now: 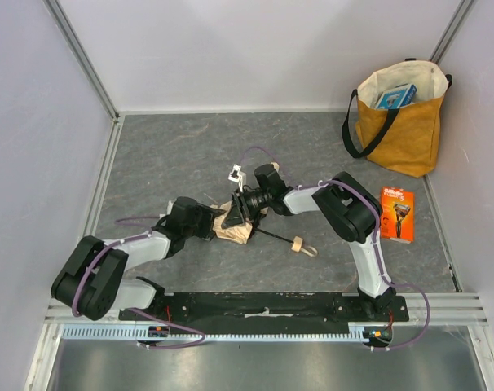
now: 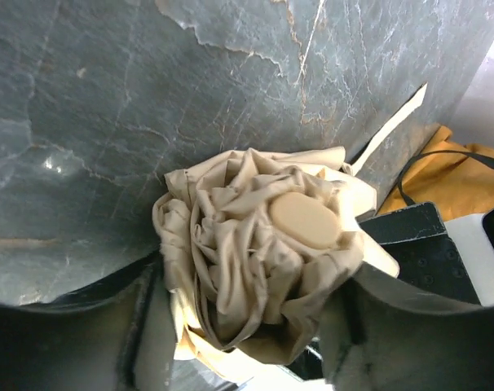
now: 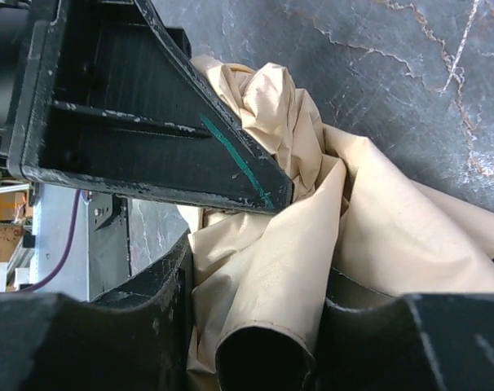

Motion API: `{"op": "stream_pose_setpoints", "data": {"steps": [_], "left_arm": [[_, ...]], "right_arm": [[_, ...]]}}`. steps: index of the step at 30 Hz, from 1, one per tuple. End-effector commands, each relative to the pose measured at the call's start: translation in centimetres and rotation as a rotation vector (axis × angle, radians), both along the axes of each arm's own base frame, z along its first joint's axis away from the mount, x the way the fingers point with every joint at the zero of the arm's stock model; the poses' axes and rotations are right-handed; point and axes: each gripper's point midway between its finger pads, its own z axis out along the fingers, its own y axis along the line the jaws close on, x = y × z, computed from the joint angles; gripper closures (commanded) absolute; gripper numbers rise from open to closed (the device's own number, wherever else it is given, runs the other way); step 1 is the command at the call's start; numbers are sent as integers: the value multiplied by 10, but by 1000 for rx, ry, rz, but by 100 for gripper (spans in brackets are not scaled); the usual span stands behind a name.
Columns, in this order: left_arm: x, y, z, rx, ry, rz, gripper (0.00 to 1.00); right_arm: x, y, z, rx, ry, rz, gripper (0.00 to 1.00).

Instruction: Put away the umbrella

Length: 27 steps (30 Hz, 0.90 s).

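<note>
The umbrella (image 1: pixel 235 228) lies folded on the grey table, its beige fabric bunched, with the thin black shaft and wooden knob handle (image 1: pixel 297 243) pointing right. My left gripper (image 1: pixel 221 221) comes in from the left and is closing on the top end of the bundle. In the left wrist view the crumpled umbrella (image 2: pixel 255 261) and its oval cap (image 2: pixel 306 220) fill the gap of the left gripper (image 2: pixel 247 342). My right gripper (image 1: pixel 242 210) reaches in from the right. In the right wrist view the right gripper (image 3: pixel 259 326) is shut on a fold of the umbrella (image 3: pixel 312 236).
A mustard-yellow tote bag (image 1: pixel 402 126) with black straps stands open at the back right with a blue box (image 1: pixel 396 96) inside. An orange razor pack (image 1: pixel 397 213) lies flat in front of it. A small white piece (image 1: pixel 235 173) is fixed to the right gripper.
</note>
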Motion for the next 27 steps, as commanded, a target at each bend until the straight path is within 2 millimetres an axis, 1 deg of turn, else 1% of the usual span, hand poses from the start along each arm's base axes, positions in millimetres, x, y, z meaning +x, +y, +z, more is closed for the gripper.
{"op": "stream_pose_setpoints", "data": {"steps": [1,3,5,6,7,9,10,11,13,15,16,17,19,21,23,25,27], "left_arm": [[5,11,-20,78,32,58,45],[3,11,-25,87,34,46,56],[-1,14,-29,97,26,39,86],[-4,15,-31,101,30,39,98],[-6,17,-32,113,31,33,98],[-13,20,-33,142,50,10,98],[-15,21,-31,155,56,3,98],[-20,24,-32,170,73,-3,98],[-25,25,-29,186,101,-13,98],[-35,31,-31,238,150,-47,98],[-38,30,-30,244,164,-58,98],[-41,31,-31,245,175,-64,98],[-46,30,-33,249,198,-84,98],[-52,29,-37,243,233,-102,98],[-55,28,-37,249,265,-109,98],[-58,30,-38,259,292,-112,98],[-61,30,-38,258,311,-110,98]], "right_arm": [[-60,-15,-68,-230,122,121,100],[-64,-13,-68,-232,114,147,100],[-65,-12,-68,-235,100,156,100],[-66,-13,-69,-241,97,156,100],[-65,-13,-69,-246,91,152,100],[-58,-19,-72,-301,55,112,100],[-53,-21,-71,-327,28,87,91],[-45,-25,-68,-362,-5,42,74],[-31,-29,-55,-396,-70,-34,52],[-22,-35,-40,-440,-133,-98,23],[-18,-36,-32,-464,-186,-116,12],[-16,-35,-24,-481,-244,-133,4],[-19,-31,-9,-485,-346,-120,2],[-24,-25,-3,-514,-453,-103,2],[-28,-22,-4,-574,-560,-108,2],[-26,-26,-8,-662,-717,-115,2],[-20,-33,-11,-775,-856,-173,2]]}}
